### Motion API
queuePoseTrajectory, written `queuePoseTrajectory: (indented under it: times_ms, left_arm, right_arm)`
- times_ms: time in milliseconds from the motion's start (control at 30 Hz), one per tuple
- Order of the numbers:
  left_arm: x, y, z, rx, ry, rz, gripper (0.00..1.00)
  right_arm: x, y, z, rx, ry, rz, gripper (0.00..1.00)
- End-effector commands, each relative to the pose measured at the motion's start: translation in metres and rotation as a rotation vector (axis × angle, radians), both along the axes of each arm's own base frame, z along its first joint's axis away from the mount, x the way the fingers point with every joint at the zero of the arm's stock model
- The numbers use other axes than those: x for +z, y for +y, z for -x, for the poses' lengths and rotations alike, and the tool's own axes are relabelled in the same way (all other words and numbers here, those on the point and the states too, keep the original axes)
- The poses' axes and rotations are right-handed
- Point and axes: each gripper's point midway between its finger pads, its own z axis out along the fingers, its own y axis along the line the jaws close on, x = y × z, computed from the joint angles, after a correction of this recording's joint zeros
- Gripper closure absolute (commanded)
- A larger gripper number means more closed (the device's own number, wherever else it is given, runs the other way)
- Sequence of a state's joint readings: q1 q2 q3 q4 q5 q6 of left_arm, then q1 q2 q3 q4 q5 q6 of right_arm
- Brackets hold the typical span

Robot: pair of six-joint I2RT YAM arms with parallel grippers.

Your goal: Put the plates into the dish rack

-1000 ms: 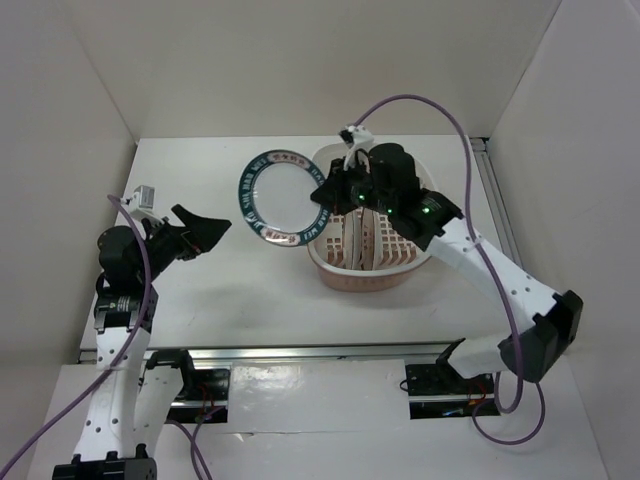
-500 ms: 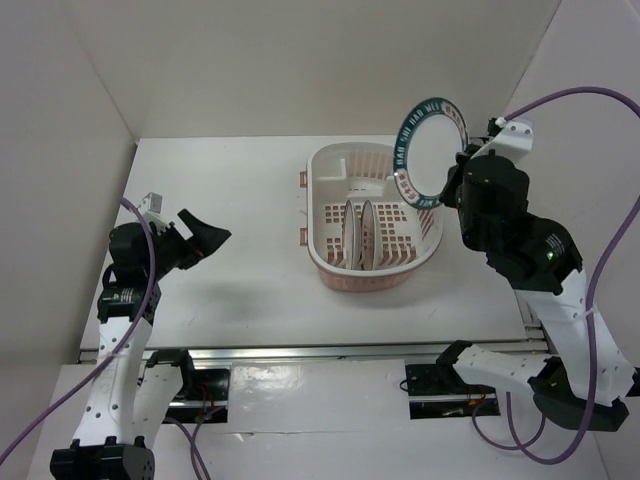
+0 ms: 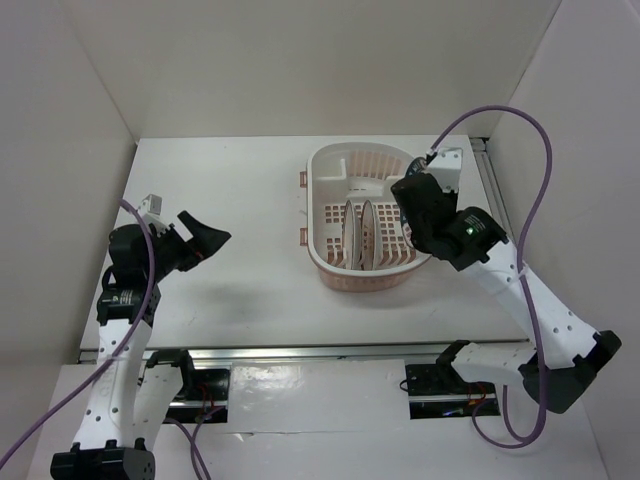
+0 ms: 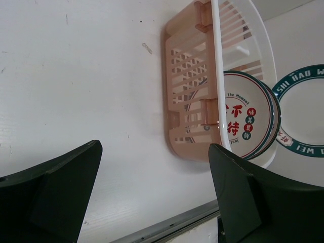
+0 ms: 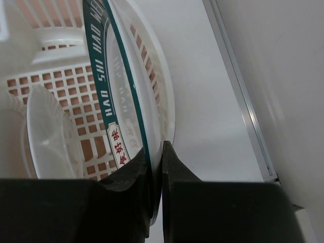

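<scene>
— White walls close in a white counter on three sides. Where does the dish rack sit?

— Right of the middle. The pale pink dish rack rests flat on the counter, with both arms reaching in from the near edge.

— Is anything loaded?

— Two plates stand on edge, side by side, about mid-rack. From the left wrist view, the lettered plate faces outward, showing red and green characters on white inside a dark rim. The second plate stands close behind it, and its pattern is hidden.

— And the third?

— The blue-rimmed plate is held upright in the air above the right end of the rack. It is apart from the other two. Pale lettering runs around its dark band.

— Does its lower edge reach the slotted bottom?

— No; the plate is still above the rack.

— Which hand has it?

— The right hand. Its two dark fingers are pinched together on the plate's rim, one on each face, with the wrist leaning over the rack's right side.

— And the other one?

— The left hand hovers above the left part of the counter, well apart from the rack. Its fingers are spread wide with nothing between them, and they point toward the rack's near left wall.
</scene>
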State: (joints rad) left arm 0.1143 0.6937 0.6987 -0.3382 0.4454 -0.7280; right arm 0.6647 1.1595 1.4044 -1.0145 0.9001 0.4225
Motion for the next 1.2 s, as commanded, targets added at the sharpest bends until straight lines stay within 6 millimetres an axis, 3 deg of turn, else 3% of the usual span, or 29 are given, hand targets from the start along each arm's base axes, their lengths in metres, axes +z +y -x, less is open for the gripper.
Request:
queuePoseTrajectory:
  times_ms: [0, 133, 400, 1167]
  left_arm:
    - [0.009, 0.000, 0.000, -0.014, -0.052, -0.028, 0.00]
    - [0.009, 0.000, 0.000, -0.014, -0.052, -0.028, 0.00]
    - [0.009, 0.000, 0.000, -0.014, -0.052, -0.028, 0.00]
    - [0.014, 0.003, 0.001, 0.000, -0.063, -0.044, 0.00]
  right_arm:
    - [0.006, 0.003, -0.007, -0.035, -0.082, -0.065, 1.00]
    - [-0.021, 0.014, -0.013, -0.010, -0.034, -0.067, 1.00]
    - [-0.051, 0.024, -0.017, 0.015, 0.018, -0.069, 1.00]
    - [-0.094, 0.024, -0.014, 0.000, 0.079, -0.041, 1.00]
